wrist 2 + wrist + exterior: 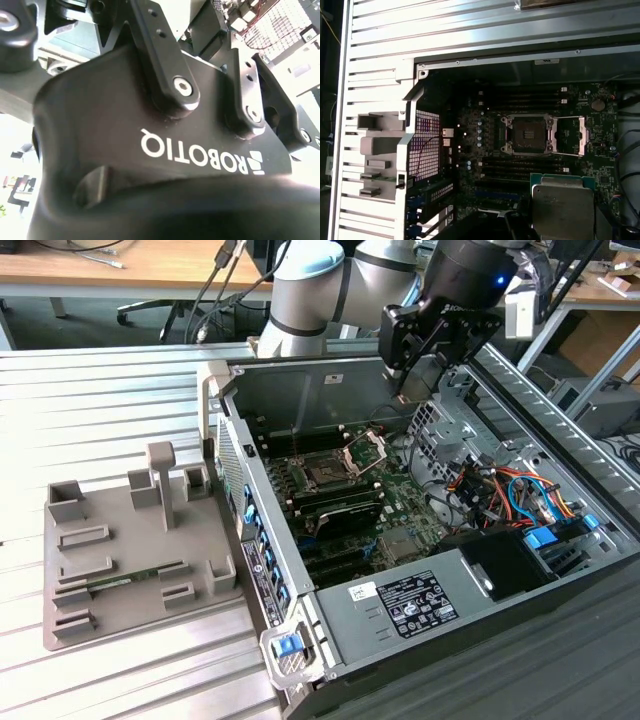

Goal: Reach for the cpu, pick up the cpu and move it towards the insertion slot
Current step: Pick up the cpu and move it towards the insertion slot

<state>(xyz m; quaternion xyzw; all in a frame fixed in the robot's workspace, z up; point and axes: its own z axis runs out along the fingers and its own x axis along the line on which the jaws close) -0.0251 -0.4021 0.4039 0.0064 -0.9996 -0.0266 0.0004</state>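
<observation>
While raised, pincer (408, 390) grips the cpu (563, 206).

Silver cpu (562, 207) apparently lifted; insertion slot (529, 134) open, empty.

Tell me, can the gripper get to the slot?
Probably yes. The slot lies open, its metal frame flipped aside, with nothing over it, and the gripper hangs above the open case with free space between them.
</observation>
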